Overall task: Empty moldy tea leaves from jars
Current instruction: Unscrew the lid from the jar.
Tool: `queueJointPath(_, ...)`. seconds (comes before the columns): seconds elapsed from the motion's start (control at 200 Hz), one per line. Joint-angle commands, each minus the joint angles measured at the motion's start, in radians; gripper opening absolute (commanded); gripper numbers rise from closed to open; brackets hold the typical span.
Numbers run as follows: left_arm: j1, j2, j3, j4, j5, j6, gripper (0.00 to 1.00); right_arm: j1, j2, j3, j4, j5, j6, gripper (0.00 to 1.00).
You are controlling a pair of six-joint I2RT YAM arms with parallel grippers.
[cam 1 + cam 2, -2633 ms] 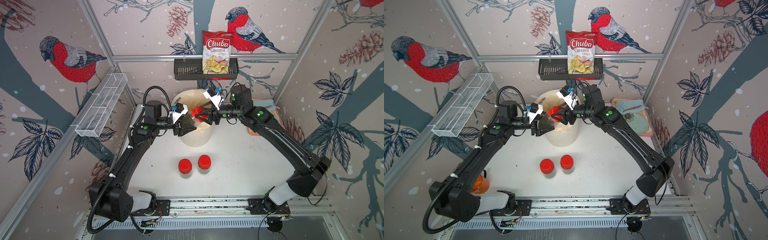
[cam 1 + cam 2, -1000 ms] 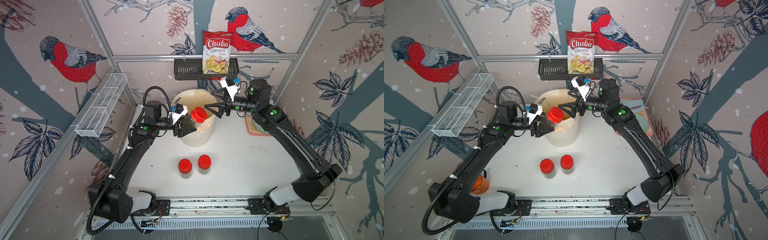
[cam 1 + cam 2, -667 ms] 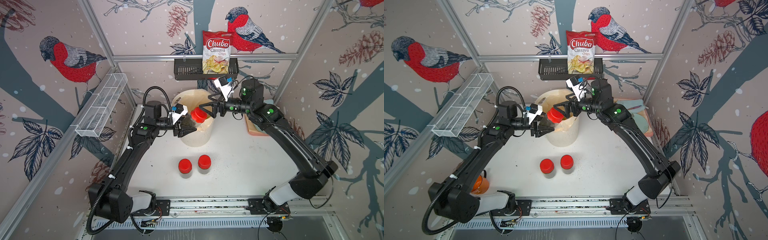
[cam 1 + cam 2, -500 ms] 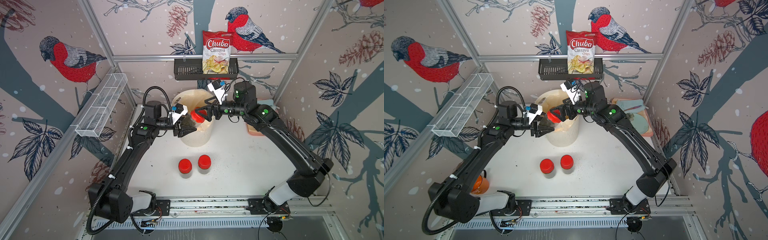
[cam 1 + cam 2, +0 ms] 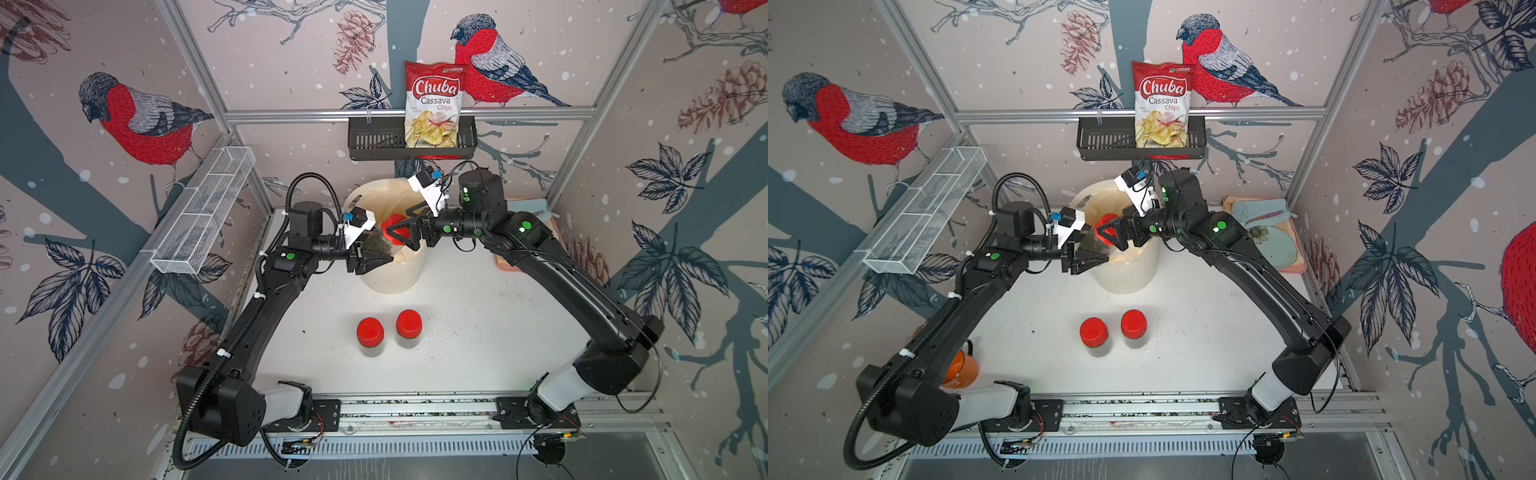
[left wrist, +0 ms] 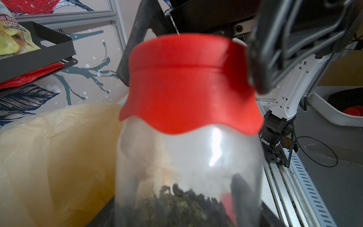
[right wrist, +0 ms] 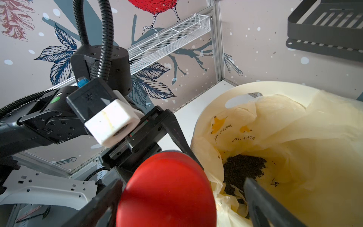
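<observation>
My left gripper [image 5: 374, 255] [image 5: 1088, 255] is shut on a clear jar [image 5: 380, 246] [image 6: 188, 157], holding it tilted over the white bin [image 5: 390, 278] [image 5: 1129, 274]. Dark tea leaves [image 6: 176, 206] lie in the jar's base. The jar's red lid [image 5: 395, 224] [image 6: 188, 82] [image 7: 167, 192] is on. My right gripper [image 5: 397, 233] [image 5: 1106, 235] [image 7: 176, 206] is open, a finger [image 7: 261, 206] on each side of the lid, with a gap showing beside it. Two more red-lidded jars [image 5: 370, 332] [image 5: 409, 324] stand on the table.
The bin's yellowish bag liner [image 7: 294, 137] holds a dark heap of tea leaves [image 7: 241, 169]. A black wall basket [image 5: 374, 141] with a chips bag hangs behind. A tray [image 5: 1266, 232] with cloth and plate sits back right. An orange object [image 5: 959, 370] is by the left base.
My right gripper, which had drawn back to the right, has come in again and now straddles the red lid. The left arm and its jar have stayed still.
</observation>
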Motion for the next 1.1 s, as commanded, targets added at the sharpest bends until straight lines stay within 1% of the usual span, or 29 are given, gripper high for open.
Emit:
queueJointPath(0.0,-0.001,-0.006,0.0,0.022,0.01,0.007,0.28,0.0,-0.003,-0.004,0.011,0.002,-0.014,0.95)
queueJointPath(0.09,-0.001,-0.008,0.0,0.021,0.009,0.007,0.28,0.001,0.001,-0.002,0.011,-0.003,-0.016,0.9)
queueJointPath(0.255,-0.002,-0.007,0.001,0.02,0.008,0.007,0.28,0.0,0.006,-0.001,0.012,-0.014,-0.025,0.74)
queueJointPath(0.485,-0.002,-0.008,-0.003,0.02,0.008,0.008,0.28,-0.003,0.007,-0.004,0.013,-0.036,-0.053,0.64)
queueJointPath(0.645,-0.002,-0.007,-0.002,0.022,0.009,0.008,0.28,-0.016,0.008,-0.024,0.027,-0.037,-0.14,0.54)
queueJointPath(0.745,-0.003,-0.009,-0.001,0.02,0.01,0.008,0.28,-0.041,0.017,-0.022,0.039,-0.087,-0.199,0.45)
queueJointPath(0.815,-0.003,-0.012,-0.003,0.02,0.008,0.008,0.28,-0.056,0.016,-0.029,0.057,-0.122,-0.232,0.42)
queueJointPath(0.88,-0.004,-0.015,-0.004,0.02,0.008,0.01,0.28,-0.071,0.017,-0.033,0.075,-0.171,-0.268,0.33)
queueJointPath(0.925,-0.005,-0.015,-0.005,0.021,0.007,0.01,0.28,-0.078,0.015,-0.034,0.087,-0.194,-0.293,0.22)
queueJointPath(0.955,-0.005,-0.015,-0.005,0.021,0.008,0.01,0.28,-0.079,0.011,-0.037,0.092,-0.205,-0.32,0.18)
queueJointPath(1.006,-0.005,-0.015,-0.004,0.019,0.008,0.01,0.28,-0.08,0.004,-0.046,0.102,-0.218,-0.362,0.15)
queueJointPath(1.096,-0.005,-0.014,-0.005,0.022,0.011,0.01,0.28,-0.08,0.0,-0.047,0.103,-0.238,-0.433,0.15)
